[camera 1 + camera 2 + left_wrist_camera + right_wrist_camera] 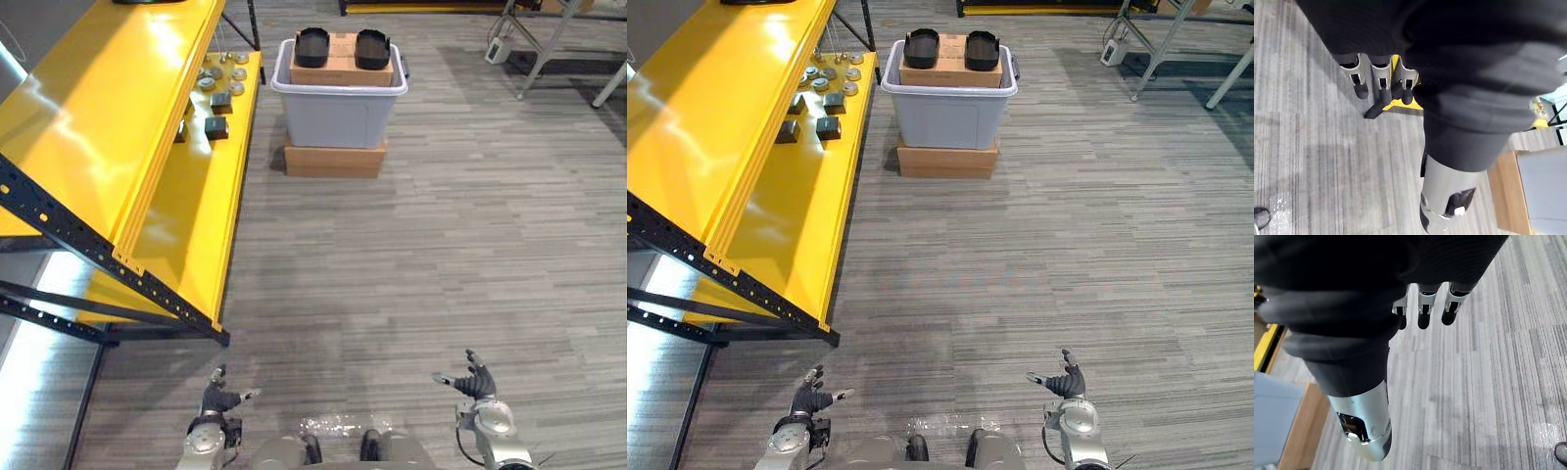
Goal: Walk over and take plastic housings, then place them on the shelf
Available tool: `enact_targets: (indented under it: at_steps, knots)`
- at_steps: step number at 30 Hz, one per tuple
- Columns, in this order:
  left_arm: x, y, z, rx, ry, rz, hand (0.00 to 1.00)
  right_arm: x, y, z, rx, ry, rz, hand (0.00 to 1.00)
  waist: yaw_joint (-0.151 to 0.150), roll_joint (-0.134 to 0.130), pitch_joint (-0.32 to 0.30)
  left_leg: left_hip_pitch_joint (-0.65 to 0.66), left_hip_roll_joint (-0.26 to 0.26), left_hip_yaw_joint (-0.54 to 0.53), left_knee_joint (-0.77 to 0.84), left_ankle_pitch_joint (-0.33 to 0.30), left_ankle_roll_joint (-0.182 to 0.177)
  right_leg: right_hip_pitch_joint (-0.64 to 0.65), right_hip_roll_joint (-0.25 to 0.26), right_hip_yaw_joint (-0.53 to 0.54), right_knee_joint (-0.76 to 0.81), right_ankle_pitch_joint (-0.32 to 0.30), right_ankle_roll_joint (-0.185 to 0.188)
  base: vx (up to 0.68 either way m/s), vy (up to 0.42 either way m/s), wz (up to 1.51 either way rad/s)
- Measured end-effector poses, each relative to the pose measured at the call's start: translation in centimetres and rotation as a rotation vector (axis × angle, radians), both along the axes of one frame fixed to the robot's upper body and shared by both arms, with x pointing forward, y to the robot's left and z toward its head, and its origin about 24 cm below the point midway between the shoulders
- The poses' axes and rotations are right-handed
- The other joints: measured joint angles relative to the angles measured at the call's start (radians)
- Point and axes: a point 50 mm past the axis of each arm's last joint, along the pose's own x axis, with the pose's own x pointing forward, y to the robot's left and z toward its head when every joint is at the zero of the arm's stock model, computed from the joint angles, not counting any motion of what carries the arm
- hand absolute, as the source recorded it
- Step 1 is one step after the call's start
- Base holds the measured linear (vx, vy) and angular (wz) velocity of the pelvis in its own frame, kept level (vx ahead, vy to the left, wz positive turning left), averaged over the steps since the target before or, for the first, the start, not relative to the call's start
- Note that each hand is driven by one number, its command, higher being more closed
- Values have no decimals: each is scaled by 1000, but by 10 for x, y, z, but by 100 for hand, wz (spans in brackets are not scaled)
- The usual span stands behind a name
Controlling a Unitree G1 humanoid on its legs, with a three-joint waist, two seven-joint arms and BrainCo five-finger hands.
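Observation:
Two black plastic housings (pixel 313 46) (pixel 372 48) lie on a cardboard box inside a grey bin (pixel 338 110) far ahead of me. The yellow shelf (pixel 118 127) runs along my left side. My left hand (pixel 217 396) hangs low at the lower left, fingers relaxed and holding nothing. My right hand (pixel 476 380) is low at the lower right, also open and empty. In the left wrist view its fingers (pixel 1382 81) point straight over the floor; the right wrist view shows straight fingers (pixel 1424 308) too.
The bin stands on a flat cardboard box (pixel 334 160). Several small metal parts and dark blocks (pixel 217 98) lie on the shelf's lower level (pixel 201 225). Metal table legs (pixel 549 44) stand at the far right. Grey carpet (pixel 421 255) spreads between me and the bin.

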Motion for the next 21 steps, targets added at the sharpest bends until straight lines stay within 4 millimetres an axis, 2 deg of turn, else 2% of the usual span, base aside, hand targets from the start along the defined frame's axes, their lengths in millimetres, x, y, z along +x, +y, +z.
enact_targets:
  at_steps: [1, 2, 4, 5, 6, 7, 8, 9, 10, 11, 12, 13, 14, 15, 16, 17, 18, 19, 20, 21]
  knots:
    - [5, 0, 2, 7, -14, 6, 0, 6, -1, 3, -6, -13, 4, 0, -9, 5, 18, 19, 9, -6, -19, 0, 0, -35, 13, -13, -45, 10, -6, 310, -31, 22]
    - [11, -1, 4, 7, -27, 7, 0, 14, -4, 8, -17, -34, 9, 0, -17, 12, 40, 56, 17, -16, -55, 6, -10, -75, 39, -24, -145, 60, -17, 357, -61, 27]
    - [15, -2, 6, 6, -38, 7, 0, 18, -8, 12, -33, -48, 4, 0, -27, 8, 48, 104, 16, -33, -117, 18, -36, -111, 55, -26, -301, 183, -30, 424, -93, 43]
    - [19, -3, 7, 5, -47, 6, 0, 17, -11, 13, -46, -47, -7, 0, -42, 3, 49, 142, 16, -65, -151, 21, -62, -120, 54, -14, -353, 288, -48, 532, -153, 76]
    - [19, -4, 7, 8, -48, 13, 0, 17, -13, 14, -49, -52, -12, 0, -50, 3, 48, 166, 29, -92, -158, 14, -89, -129, 48, -18, -291, 349, -140, 553, -177, 66]
    - [21, -4, 8, 8, -53, 13, 0, 17, -13, 15, -48, -57, -15, 0, -48, 6, 44, 167, 38, -95, -152, 14, -102, -147, 46, -24, -228, 314, -169, 572, -216, 41]
    - [24, -5, 9, 9, -58, 7, 0, 20, -12, 18, -48, -71, -10, 0, -44, 7, 44, 163, 50, -95, -113, 23, -137, -176, 27, -40, -117, 234, -200, 680, -289, 17]
    - [24, -6, 8, 2, -57, 12, 0, 22, -10, 18, -43, -79, -5, 0, -42, 9, 44, 144, 67, -89, -3, 42, -169, -161, 24, -43, -59, 165, -213, 684, -284, 19]
    - [22, -7, 7, -1, -51, 14, 0, 23, -9, 18, -42, -79, 2, 0, -42, 12, 43, 123, 75, -89, 87, 64, -205, -135, 27, -46, -49, 136, -218, 691, -282, 17]
    - [20, -9, 5, -12, -40, 20, 0, 23, -7, 18, -41, -77, 9, 0, -38, 20, 44, 52, 117, -91, 317, 141, -225, -60, 44, -46, -66, 93, -214, 452, -185, 10]
    - [18, -10, 4, -15, -36, 21, 0, 23, -6, 17, -40, -75, 15, 0, -36, 24, 44, 8, 146, -84, 441, 150, -220, -17, 60, -45, -89, 79, -211, 520, -222, -4]
    - [14, -10, 2, -16, -25, 24, 0, 23, -2, 16, -38, -71, 32, 0, -30, 27, 46, -62, 201, -51, 647, 141, -203, 69, 92, -41, -141, 67, -217, 447, -186, -20]
    - [11, -11, 0, -21, -13, 27, 0, 22, -1, 15, -36, -64, 40, 0, -16, 25, 46, -131, 233, -26, 773, 115, -158, 153, 111, -35, -198, 61, -219, 423, -154, -24]
    - [10, -11, -1, -24, -10, 29, 0, 22, -1, 14, -35, -61, 37, 0, -14, 22, 46, -163, 238, -17, 791, 107, -144, 187, 115, -30, -224, 60, -219, 387, -107, -25]
    - [7, -11, -2, -26, -3, 32, 0, 20, -2, 12, -33, -50, 33, 0, -3, 20, 46, -226, 233, 4, 767, 97, -127, 246, 123, -15, -277, 60, -218, 381, -67, -20]
    - [6, -11, -3, -32, 1, 38, 0, 18, -3, 11, -31, -42, 25, 0, 7, 20, 47, -272, 212, 8, 706, 96, -127, 287, 125, -9, -316, 57, -215, 386, -49, -13]
    - [4, -11, -3, -35, 6, 40, 0, 12, -5, 7, -26, -18, 13, 0, 10, 11, 54, -318, 165, -1, 577, 95, -130, 345, 124, -8, -372, 53, -212, 399, -16, 1]
    - [4, -11, -3, -38, 6, 39, 0, 9, -5, 4, -19, -6, 6, 0, 10, 13, 54, -332, 136, -3, 488, 97, -134, 374, 123, -8, -397, 58, -200, 394, 1, -1]
    - [-3, -14, -7, -58, 26, 44, 0, 5, -8, 1, -14, 9, -15, 0, 14, 15, 59, -344, 74, -9, 211, 127, -170, 439, 123, -2, -457, 59, -183, 490, 15, -10]
    - [-6, -18, -9, -73, 35, 48, 0, 5, -10, 2, -15, 6, -30, 0, 18, 30, 64, -348, 47, -16, 53, 172, -191, 480, 131, 4, -495, 59, -173, 417, 22, -18]
